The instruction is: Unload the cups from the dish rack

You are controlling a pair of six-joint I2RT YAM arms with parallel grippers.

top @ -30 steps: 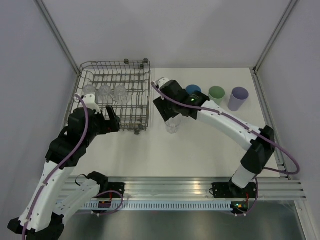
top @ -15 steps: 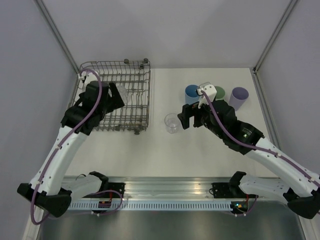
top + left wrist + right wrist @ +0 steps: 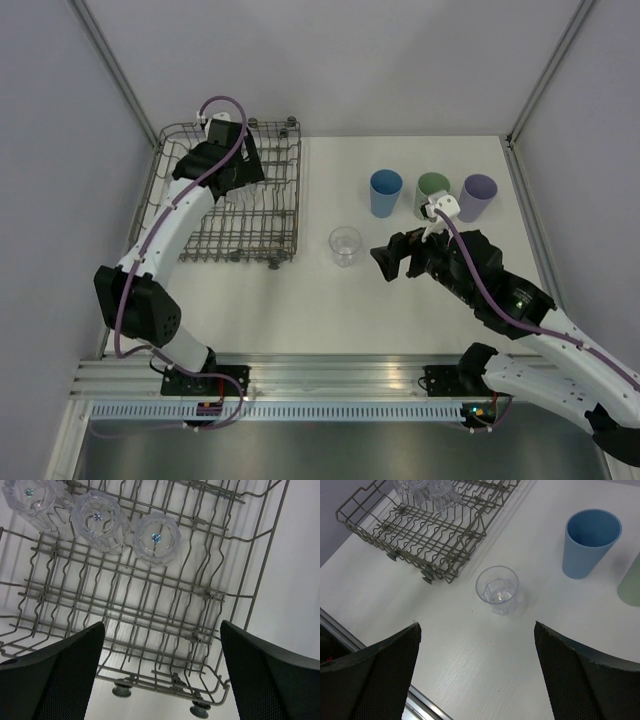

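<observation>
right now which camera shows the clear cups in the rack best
Left wrist: the three clear cups sit upside down in a row in the dish rack, unblocked. Top external has the left arm covering most of them; right wrist crops them at its top edge.

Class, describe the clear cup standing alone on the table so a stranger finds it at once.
Find the grey wire dish rack on the left of the table. Just right of its near right corner a clear cup stands upright, alone. The blue cup, green cup and purple cup farther back are opaque, and the other clear cups sit in the rack.
</observation>
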